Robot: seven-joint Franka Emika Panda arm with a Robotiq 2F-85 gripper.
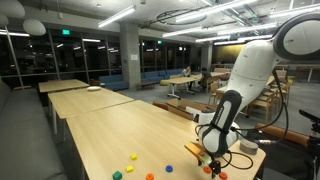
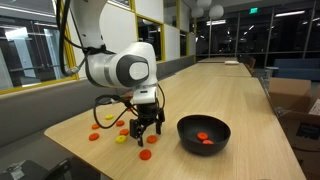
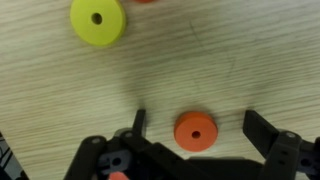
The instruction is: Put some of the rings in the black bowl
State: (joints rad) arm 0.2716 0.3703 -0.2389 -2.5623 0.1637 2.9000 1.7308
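wrist view puts an orange ring [image 3: 196, 131] flat on the table [image 3: 250, 70] right between my jaws, which stand wide apart and hold nothing. they straddle it on either side without touching, so i judge i am lined up to come down and pinch this one. a yellow-green ring [image 3: 97, 20] lies well apart from it, too far off to get in the way of the pinch. in an exterior view the black bowl [image 2: 186, 128] sits on the table just beside me, near enough that a short carry should reach it. a few orange-red rings [image 2: 204, 138] lie in its bottom, though i cannot count them. loose rings are scattered on the wood around me, among them a red-orange ring [image 2: 95, 137] and a yellow ring [image 2: 121, 140]. the bowl has plenty of room, so i judge the task partly done, with the straddled ring my likely next load.
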